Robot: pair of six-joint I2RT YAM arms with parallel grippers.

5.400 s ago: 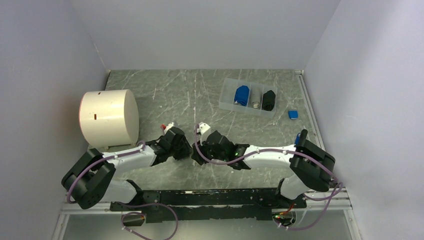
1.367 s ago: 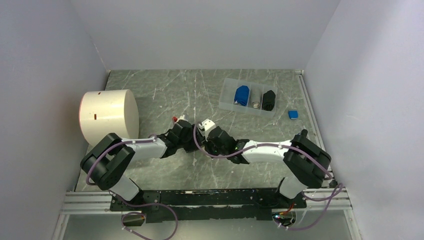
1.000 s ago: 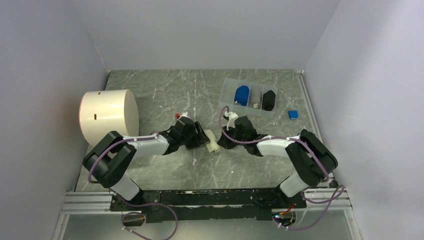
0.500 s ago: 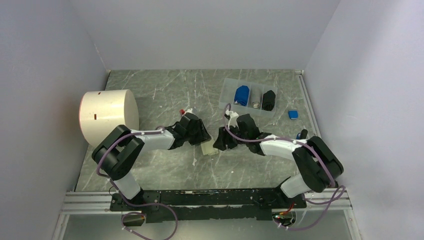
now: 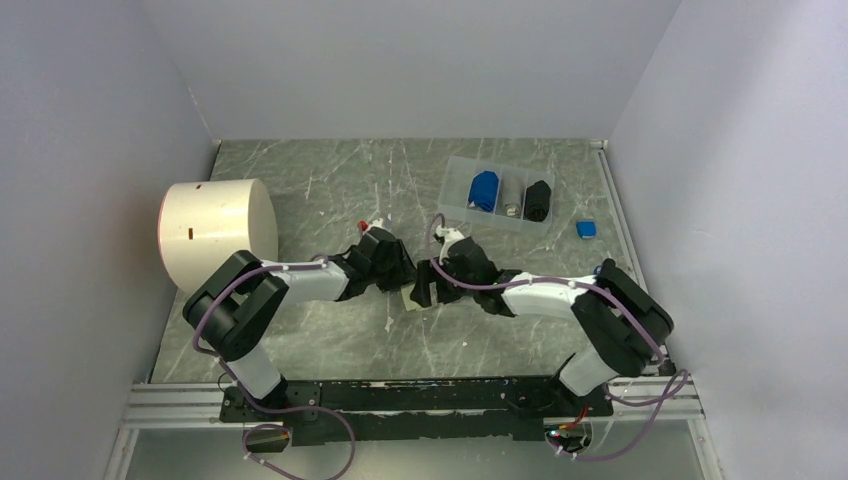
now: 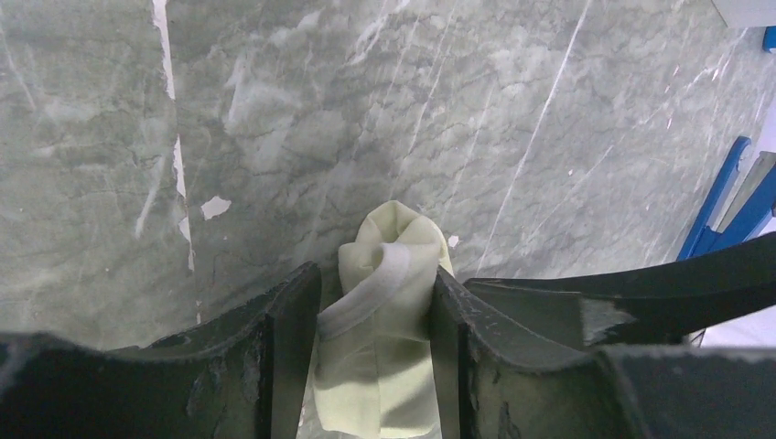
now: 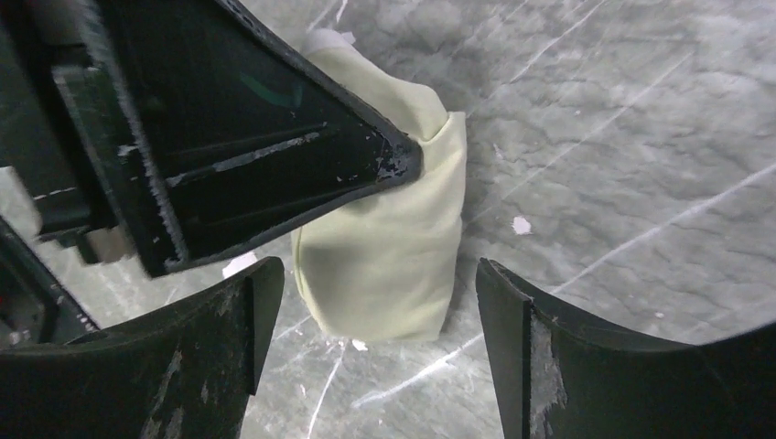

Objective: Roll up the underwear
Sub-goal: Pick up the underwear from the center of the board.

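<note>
On the table at mid-field, I find the rolled cream underwear pinched in the left gripper, long axis along its jaws, free end lying within my right gripper, jaws spread wide.

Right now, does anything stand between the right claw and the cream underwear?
Nothing blocks the near end: the cream underwear lies between the open fingers of the right claw. The left claw is shut on the roll's far part, and one of its black fingers covers that side.
</note>
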